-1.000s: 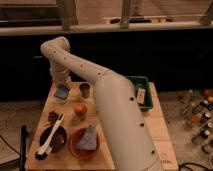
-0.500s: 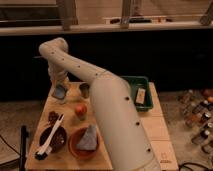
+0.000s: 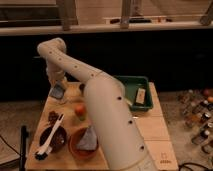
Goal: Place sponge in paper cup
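My white arm reaches from the bottom right across the wooden table to its far left corner. My gripper (image 3: pixel 58 92) hangs there, starting to open around a flat grey-blue sponge (image 3: pixel 56 91) just above the table top. A small brown paper cup (image 3: pixel 82 88) stands upright on the table, a short way to the right of the gripper and apart from it.
An orange round thing (image 3: pixel 80 110) sits mid-table. An orange bowl (image 3: pixel 76 146) holds a grey crumpled thing. A dark bowl (image 3: pixel 56 140) with a white brush (image 3: pixel 49 142) is at front left. A green tray (image 3: pixel 134 84) stands at the right. Bottles (image 3: pixel 199 116) stand on the floor.
My gripper has drifted slightly left with the sponge. Nothing else on the table has moved.
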You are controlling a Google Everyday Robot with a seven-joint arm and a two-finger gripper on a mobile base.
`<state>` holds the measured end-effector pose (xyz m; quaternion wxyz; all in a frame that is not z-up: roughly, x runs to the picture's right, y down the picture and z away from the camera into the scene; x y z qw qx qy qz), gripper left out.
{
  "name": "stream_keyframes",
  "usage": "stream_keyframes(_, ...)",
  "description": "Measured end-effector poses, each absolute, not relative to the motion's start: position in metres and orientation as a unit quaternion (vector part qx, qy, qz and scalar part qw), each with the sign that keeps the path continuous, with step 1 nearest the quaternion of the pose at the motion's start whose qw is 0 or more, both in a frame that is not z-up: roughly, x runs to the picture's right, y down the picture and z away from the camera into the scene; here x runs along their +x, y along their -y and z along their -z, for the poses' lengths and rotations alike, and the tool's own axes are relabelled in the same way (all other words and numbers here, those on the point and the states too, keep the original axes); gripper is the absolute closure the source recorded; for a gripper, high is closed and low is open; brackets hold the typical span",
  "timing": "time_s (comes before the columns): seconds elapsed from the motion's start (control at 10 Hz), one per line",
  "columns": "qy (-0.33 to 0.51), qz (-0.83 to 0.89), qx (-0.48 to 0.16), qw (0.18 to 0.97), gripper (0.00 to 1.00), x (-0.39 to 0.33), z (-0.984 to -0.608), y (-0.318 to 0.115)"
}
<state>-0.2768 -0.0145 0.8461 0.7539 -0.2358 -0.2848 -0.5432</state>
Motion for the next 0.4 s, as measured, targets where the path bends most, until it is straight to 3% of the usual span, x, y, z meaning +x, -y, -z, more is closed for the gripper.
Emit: stream_keyframes(0.4,0.295,0.543,-0.242,0.748,0.40,-0.2810,-0.8497,0.0136)
